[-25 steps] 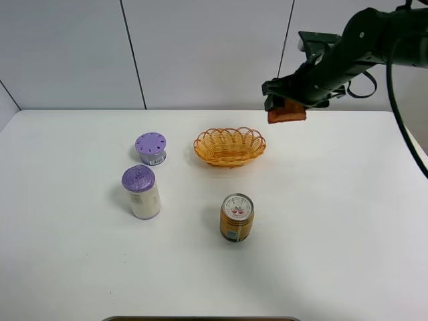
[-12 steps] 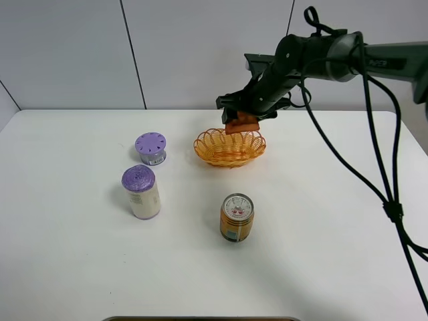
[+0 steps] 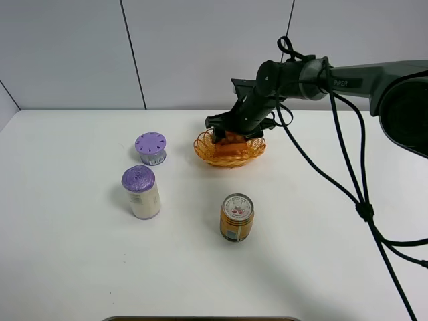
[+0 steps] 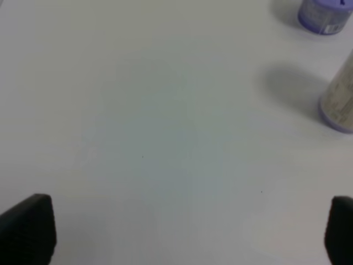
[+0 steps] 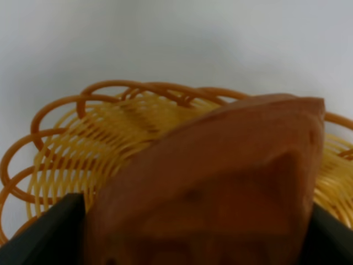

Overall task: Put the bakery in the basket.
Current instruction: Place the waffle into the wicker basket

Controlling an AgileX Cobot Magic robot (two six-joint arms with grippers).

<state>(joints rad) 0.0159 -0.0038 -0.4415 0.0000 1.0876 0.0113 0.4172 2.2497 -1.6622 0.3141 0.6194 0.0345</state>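
Right arm lowered, reaching leftward, jaws clamping bakery (image 3: 231,142) low over basket (image 3: 227,161)

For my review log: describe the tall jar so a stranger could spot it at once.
On the white table, left of the basket, stand two purple-lidded jars. The tall jar is the nearer one, with a white body; the squat jar sits behind it.

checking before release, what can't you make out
Whether the bread slice touches the basket floor: exterior high, hidden by the right tool and rim; right wrist, slice fills the frame, blurred.
Drink can label: exterior high, too small.
Left tool: left wrist, only fingertips, cut off by the edge.
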